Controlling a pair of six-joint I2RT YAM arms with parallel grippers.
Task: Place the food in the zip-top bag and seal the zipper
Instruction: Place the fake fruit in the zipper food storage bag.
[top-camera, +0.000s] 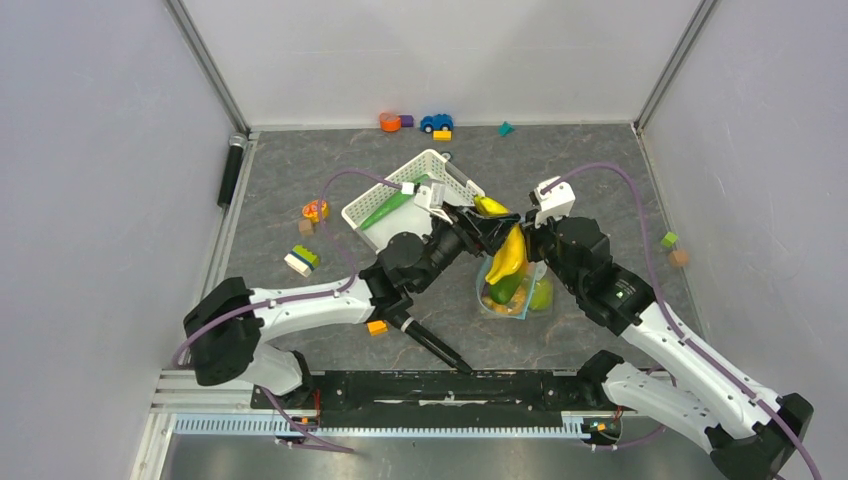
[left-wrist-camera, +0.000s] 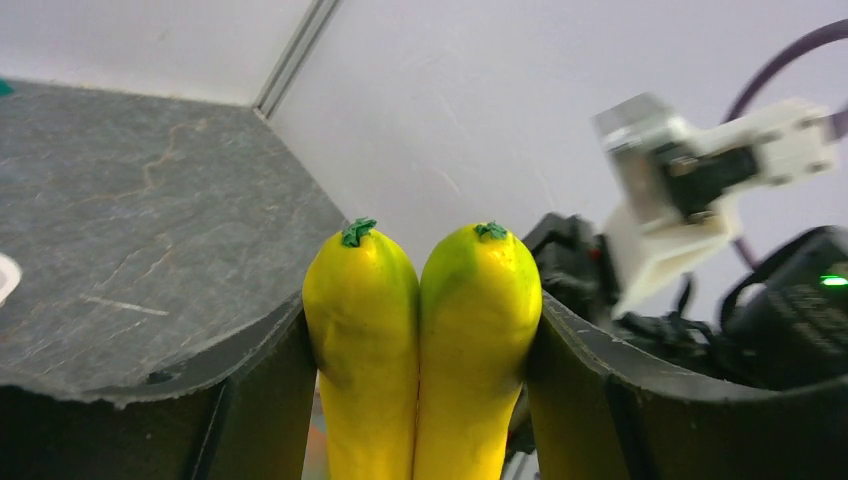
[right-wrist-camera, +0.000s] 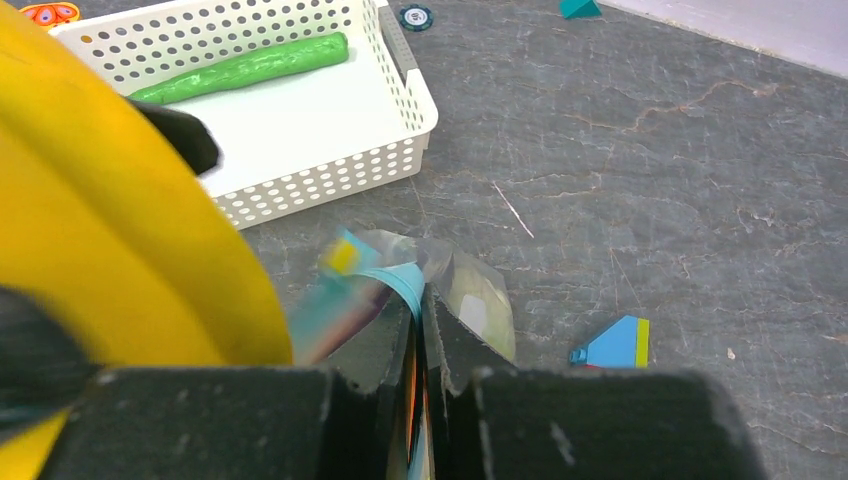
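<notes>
My left gripper is shut on the yellow bananas, its fingers pressed against both sides of the pair. In the top view the bananas hang tilted over the mouth of the zip-top bag, which lies on the table with green food inside. Beside them, my right gripper is shut on the bag's mouth edge and pinches the light-blue zipper, lifted off the table. A green cucumber lies in the white basket.
The white slotted basket stands just left of the bag. A black microphone lies at the left edge. A toy car and small blocks are scattered at the back and sides. A blue block lies near the bag.
</notes>
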